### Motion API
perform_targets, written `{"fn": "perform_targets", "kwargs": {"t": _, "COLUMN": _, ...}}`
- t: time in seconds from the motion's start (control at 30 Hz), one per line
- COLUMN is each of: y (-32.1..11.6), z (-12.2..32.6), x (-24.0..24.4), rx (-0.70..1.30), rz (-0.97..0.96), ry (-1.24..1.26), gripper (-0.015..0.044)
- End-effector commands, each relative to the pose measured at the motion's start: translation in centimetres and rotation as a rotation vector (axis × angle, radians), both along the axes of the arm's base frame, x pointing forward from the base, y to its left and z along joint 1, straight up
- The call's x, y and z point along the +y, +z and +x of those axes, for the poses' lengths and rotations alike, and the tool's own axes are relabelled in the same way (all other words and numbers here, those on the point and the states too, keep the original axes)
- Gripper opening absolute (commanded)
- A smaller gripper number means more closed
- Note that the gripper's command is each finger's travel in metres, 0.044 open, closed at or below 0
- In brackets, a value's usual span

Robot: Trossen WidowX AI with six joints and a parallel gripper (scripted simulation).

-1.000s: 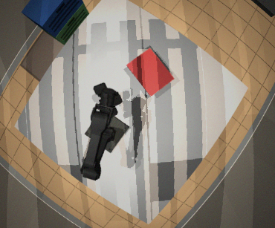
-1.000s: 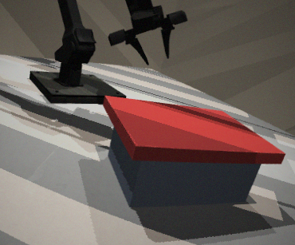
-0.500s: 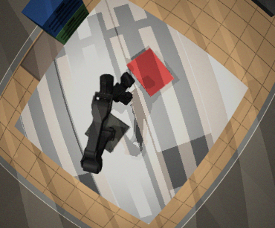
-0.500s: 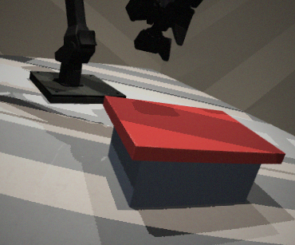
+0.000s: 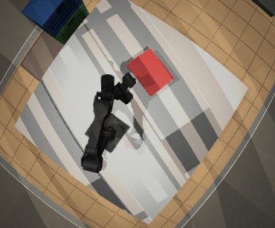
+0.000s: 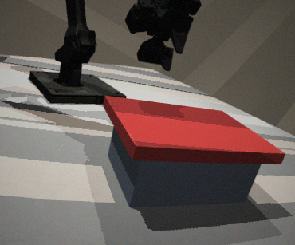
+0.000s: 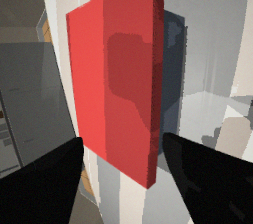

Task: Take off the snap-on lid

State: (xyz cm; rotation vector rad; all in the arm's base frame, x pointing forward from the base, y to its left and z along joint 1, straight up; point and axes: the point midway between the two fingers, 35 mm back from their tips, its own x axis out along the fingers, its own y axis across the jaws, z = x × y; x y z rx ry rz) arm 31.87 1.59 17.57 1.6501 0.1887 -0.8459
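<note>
The red rectangular lid (image 5: 154, 71) (image 6: 199, 135) (image 7: 88, 75) lies right side up on top of the storage box, its rim overhanging the walls. The blue-grey box (image 6: 191, 184) (image 7: 173, 75) stands on the table; the lid hides its top. My gripper (image 5: 133, 90) (image 6: 173, 60) (image 7: 123, 142) is open about halfway, with nothing between its fingers. It hangs higher than the lid, beside the box on the arm's side, and does not touch the lid. In the wrist view the lid's near corner shows beyond and between the fingertips. A dark shadow falls on the lid.
The arm's base plate (image 5: 120, 127) (image 6: 44, 84) stands on the striped table (image 5: 152, 185) (image 6: 44, 179), on the arm's side of the box. A blue and green container (image 5: 56, 8) is beyond the table's upper left edge. A grey cabinet (image 7: 31, 95) shows in the wrist view's background.
</note>
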Motion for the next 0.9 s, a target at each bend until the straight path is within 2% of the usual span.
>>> {"fn": "perform_targets", "kwargs": {"t": 0.0, "y": -3.4, "z": -0.3, "x": -0.1, "rx": 0.022, "rz": -0.005, "ry": -0.006, "gripper": 0.0235}}
{"fn": "perform_targets", "kwargs": {"t": 0.87, "y": -5.3, "z": 2.0, "x": -0.9, "rx": 0.023, "rz": -0.005, "ry": -0.006, "gripper": 0.0235}}
